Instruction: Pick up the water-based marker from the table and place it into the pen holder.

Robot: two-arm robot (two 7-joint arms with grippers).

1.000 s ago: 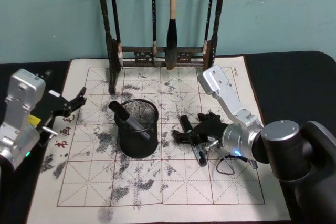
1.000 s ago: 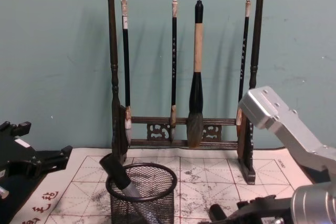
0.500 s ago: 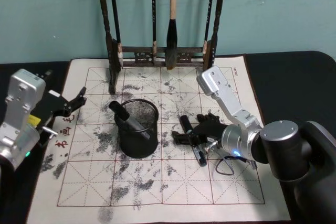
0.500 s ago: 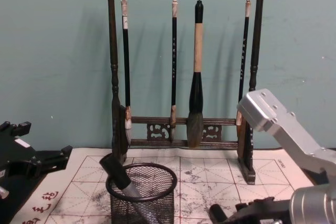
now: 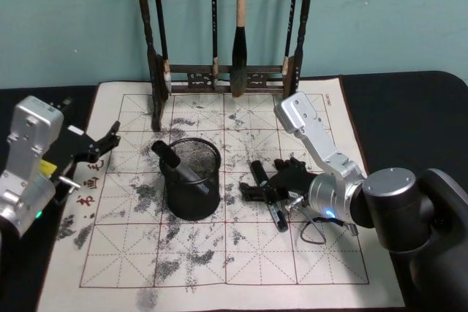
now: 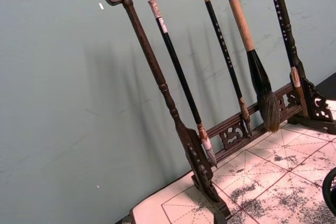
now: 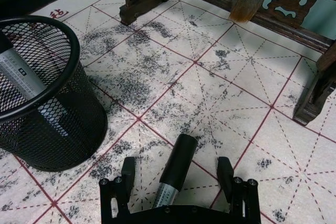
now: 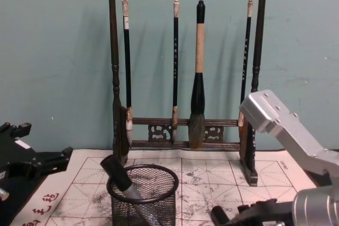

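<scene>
Right gripper: the right gripper [image 7: 176,163] is low over the mat at centre-right of the head view, wide open and holding nothing; one finger [image 7: 127,172] stands on each side of the marker with a gap on both sides.
Water-based marker: the water-based marker [image 7: 172,176] lies flat on the mat [image 5: 219,268], its black cap end pointing toward the brush rack [image 5: 227,74], just right of the pen holder in the head view.
Pen holder: the pen holder [image 5: 191,199], a black wire-mesh cup, stands upright at the centre of the head view, with a second marker [image 5: 175,164] leaning inside, its dark end out over the left rim.
Left gripper: the left gripper [image 5: 99,147] is parked at the left edge of the head view, well apart from the cup; I cannot tell how it is set.
Table: the table [image 5: 409,107] shows dark around the stained mat.
Step in hand: by my reading, closing on the marker before the lift.
Doing it well: squeeze squarely across the grey barrel, near its middle, so that the marker does not roll or swing; lift straight up before moving across.
Placing: carry it higher than the cup's rim, tip it end-down, and release over the open right side, away from the leaning marker.
Risk: a low approach could knock the light mesh cup.
</scene>
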